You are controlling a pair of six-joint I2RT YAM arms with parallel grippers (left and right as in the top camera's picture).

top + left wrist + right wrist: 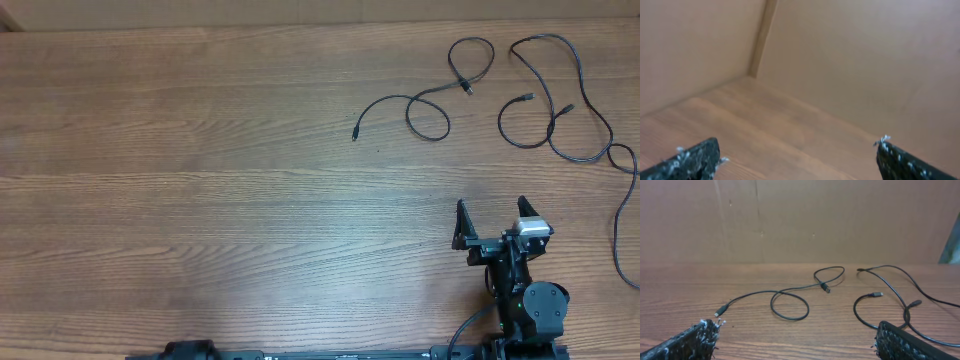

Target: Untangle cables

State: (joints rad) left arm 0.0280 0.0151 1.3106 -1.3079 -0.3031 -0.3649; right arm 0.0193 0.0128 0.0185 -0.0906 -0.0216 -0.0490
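Two thin black cables lie on the wooden table (200, 180) at the far right. The shorter cable (410, 98) (790, 319) makes two loose loops, with a plug at each end. The longer cable (585, 98) (876, 295) loops just to its right and trails down the table's right edge. In the overhead view the two lie apart, not crossing. My right gripper (491, 212) (796, 330) is wide open in front of them, with nothing between its fingers. My left gripper (799, 150) is open over bare wood. It holds nothing and no cable shows in its view.
A brown cardboard wall (790, 220) stands behind the table; its corner seam (762, 40) shows in the left wrist view. The left arm's base (190, 350) sits at the front edge. The right arm's body (530, 300) is at the front right.
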